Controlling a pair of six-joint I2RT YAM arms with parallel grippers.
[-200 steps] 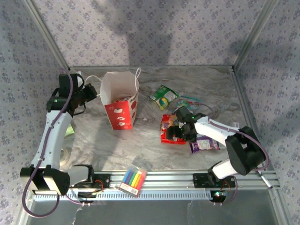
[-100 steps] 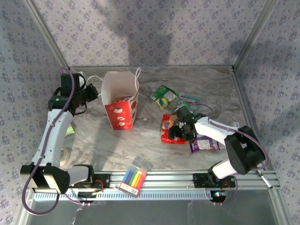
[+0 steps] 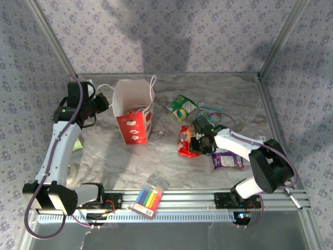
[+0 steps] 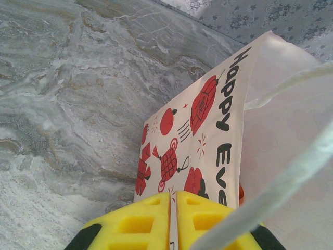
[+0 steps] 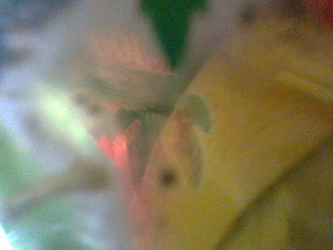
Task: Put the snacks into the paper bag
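Top external view: a white paper bag (image 3: 132,112) with red sides stands upright, mouth open, left of centre on the table (image 3: 104,156).
Left pincer (image 4: 173,219): fingers all but closed, pinching the bag's rope handle.
Right pincer (image 3: 196,141): down on the red packet (image 3: 183,146), well apart from the bag. The wrist view is blurred, so its grip cannot be told.
Other snacks: green packet (image 3: 180,108) and purple packet (image 3: 227,160) lie near.
Risk: a thin pinch on crinkly foil may slip mid-carry. The packet could also snag the rim and tip the light bag.

Yellow end effector (image 4: 173,200), seemingly purple cables (image 3: 79,101)
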